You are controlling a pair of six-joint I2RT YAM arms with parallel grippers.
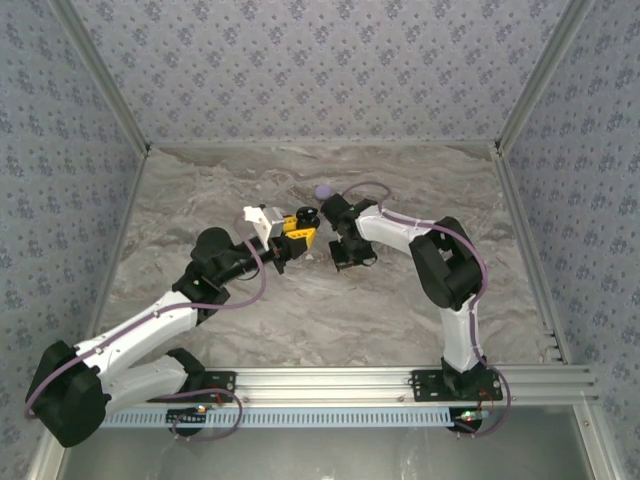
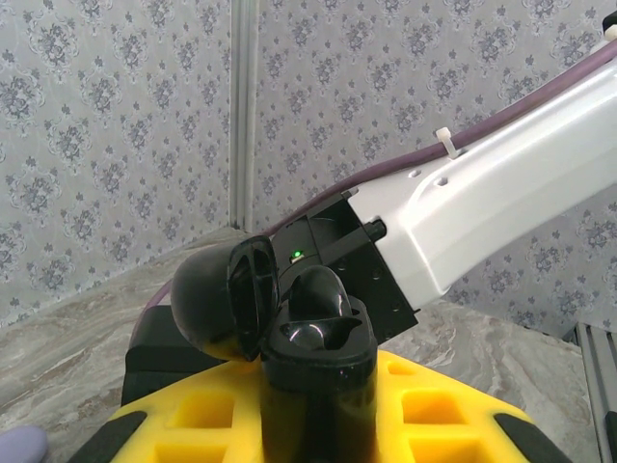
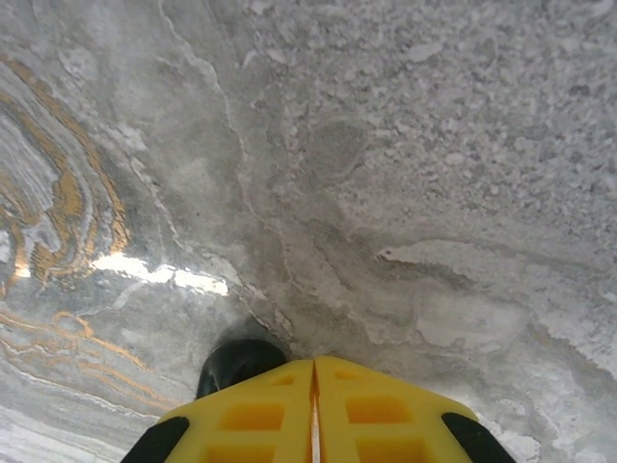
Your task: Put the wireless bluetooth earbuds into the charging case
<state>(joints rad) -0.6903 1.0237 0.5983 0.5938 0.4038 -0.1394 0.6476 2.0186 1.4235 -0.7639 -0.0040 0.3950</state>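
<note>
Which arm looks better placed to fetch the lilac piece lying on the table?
Probably the right. The left gripper is busy holding the open charging case, while the right gripper is shut with nothing visible between its fingers. The lilac piece lies just beyond them.

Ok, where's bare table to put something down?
Free: grey marble tabletop left of the left arm, and the near strip between it, the right arm and the aluminium rail. Crowded: mid-table, around the open black charging case and the small lilac piece.
</note>
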